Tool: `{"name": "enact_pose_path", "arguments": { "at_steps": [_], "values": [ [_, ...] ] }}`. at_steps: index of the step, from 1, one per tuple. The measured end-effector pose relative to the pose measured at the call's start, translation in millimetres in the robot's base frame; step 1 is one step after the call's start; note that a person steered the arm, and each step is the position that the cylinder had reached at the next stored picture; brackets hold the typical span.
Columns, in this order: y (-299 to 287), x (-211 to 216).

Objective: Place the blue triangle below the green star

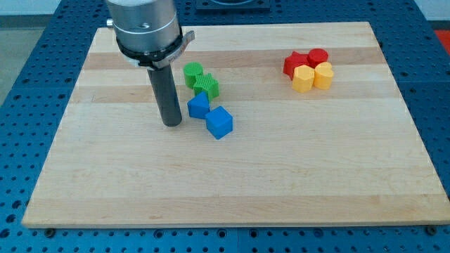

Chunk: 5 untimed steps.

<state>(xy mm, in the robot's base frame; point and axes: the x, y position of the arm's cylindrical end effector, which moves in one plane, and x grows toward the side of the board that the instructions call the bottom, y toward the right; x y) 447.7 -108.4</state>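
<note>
The blue triangle [198, 106] lies on the wooden board, directly below the green star [207, 86] and touching it. A green block [193, 72] sits just above-left of the star. A blue cube [219, 122] sits at the triangle's lower right, touching it. My tip [171, 124] rests on the board just left of the blue triangle, a small gap apart from it.
Two red blocks [294, 64] [318, 57] and two yellow blocks [303, 79] [323, 74] cluster at the view's upper right. The wooden board [232, 190] ends at blue perforated table on all sides.
</note>
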Motion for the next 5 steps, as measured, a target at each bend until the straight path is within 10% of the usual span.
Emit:
{"name": "enact_pose_path", "arguments": {
  "at_steps": [5],
  "values": [
    [-0.6,-16.6]
  ]
}}
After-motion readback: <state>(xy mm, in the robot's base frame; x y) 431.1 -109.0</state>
